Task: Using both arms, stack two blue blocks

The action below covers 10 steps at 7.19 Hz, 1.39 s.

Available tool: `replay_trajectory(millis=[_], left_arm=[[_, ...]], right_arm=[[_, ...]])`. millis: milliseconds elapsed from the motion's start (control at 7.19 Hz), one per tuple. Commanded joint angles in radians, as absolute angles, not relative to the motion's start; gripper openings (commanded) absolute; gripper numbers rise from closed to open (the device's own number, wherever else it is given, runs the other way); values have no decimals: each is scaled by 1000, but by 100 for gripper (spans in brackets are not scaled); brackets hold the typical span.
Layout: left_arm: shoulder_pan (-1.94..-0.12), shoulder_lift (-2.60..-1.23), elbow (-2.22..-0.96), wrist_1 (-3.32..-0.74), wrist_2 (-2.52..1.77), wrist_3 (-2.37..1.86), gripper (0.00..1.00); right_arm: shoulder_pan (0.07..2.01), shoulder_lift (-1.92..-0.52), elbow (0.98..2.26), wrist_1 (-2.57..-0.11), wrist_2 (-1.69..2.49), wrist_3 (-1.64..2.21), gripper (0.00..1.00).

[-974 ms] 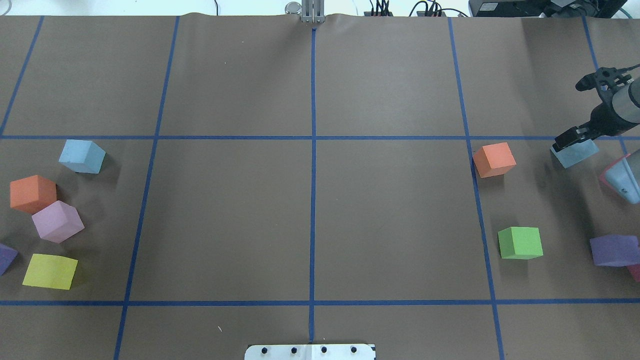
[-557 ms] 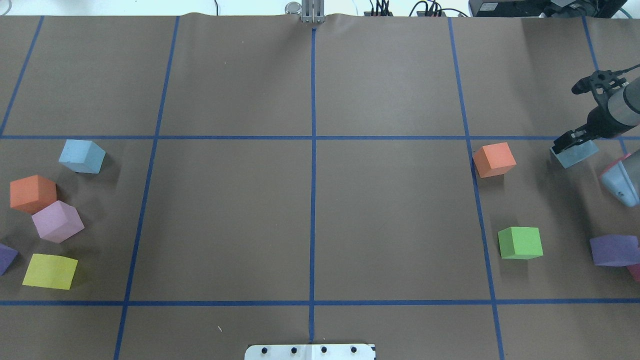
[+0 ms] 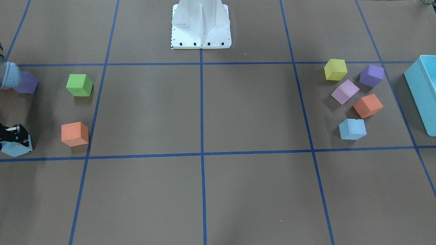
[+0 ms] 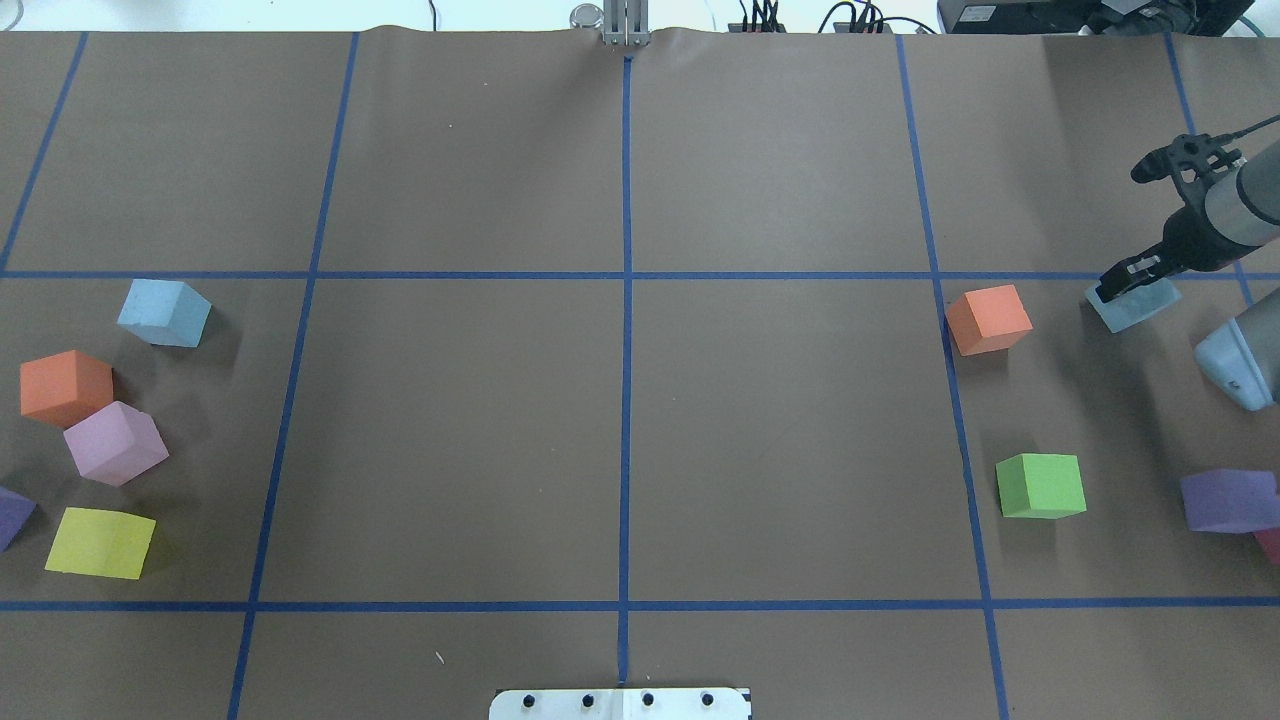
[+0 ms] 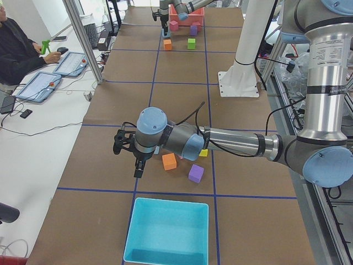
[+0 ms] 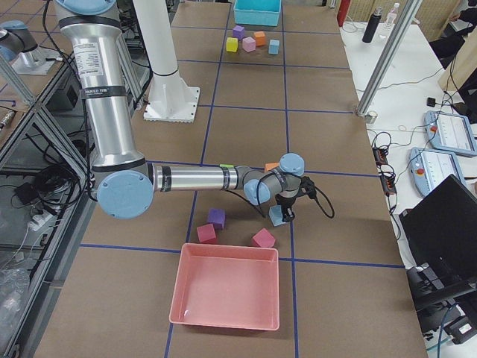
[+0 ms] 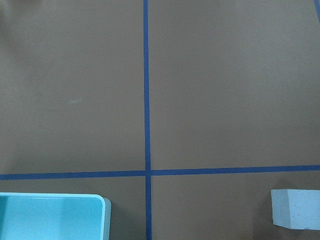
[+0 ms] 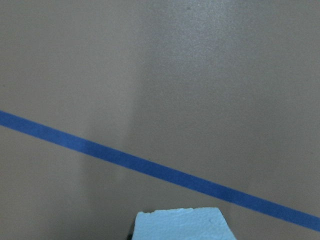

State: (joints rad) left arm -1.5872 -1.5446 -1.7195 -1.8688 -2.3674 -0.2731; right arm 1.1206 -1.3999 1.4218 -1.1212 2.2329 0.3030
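My right gripper point(image 4: 1125, 281) is shut on one pale blue block point(image 4: 1140, 305) at the table's right end, just above the paper. The front view shows this gripper point(image 3: 13, 134) over that block point(image 3: 15, 148). The block's top fills the lower edge of the right wrist view point(image 8: 182, 225). The second blue block point(image 4: 163, 312) rests on the table at the left, and also shows in the left wrist view point(image 7: 296, 209). My left gripper point(image 5: 138, 165) shows only in the exterior left view, hovering near the left cube cluster. I cannot tell whether it is open or shut.
An orange cube point(image 4: 988, 319), a green cube point(image 4: 1041, 485) and a purple cube point(image 4: 1228, 500) lie near the held block. Orange point(image 4: 65, 387), lilac point(image 4: 115, 442) and yellow point(image 4: 100, 542) cubes sit by the second blue block. A turquoise box point(image 3: 424, 92) and a pink tray point(image 6: 227, 291) stand at the table ends.
My right gripper has moved a little left and away from the robot, carrying the blue block with it. The other cubes have not moved.
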Motion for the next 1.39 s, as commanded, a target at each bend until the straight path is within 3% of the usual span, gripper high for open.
replay_trajectory(millis=[0,278,417,1252], left_arm=[[-1531,-1560,-1726,-1871,-2361,-346,98],[-1404,-1588,-1717,-1960,-2330,-491,98],[-1316,-1618,-1717,-1974,-2245,-559,98],[-1056,-1778,-1605,-1977,-2157,-614,97]], right_arm=[[1176,-1317,1580,-1388,2318,313,58],[1126,-1163,1769,-1726,2304,465,58],[1061,-1122,1799,-1727,2275,623,58],[640,-890,1752,-1721,1981,1178,57]])
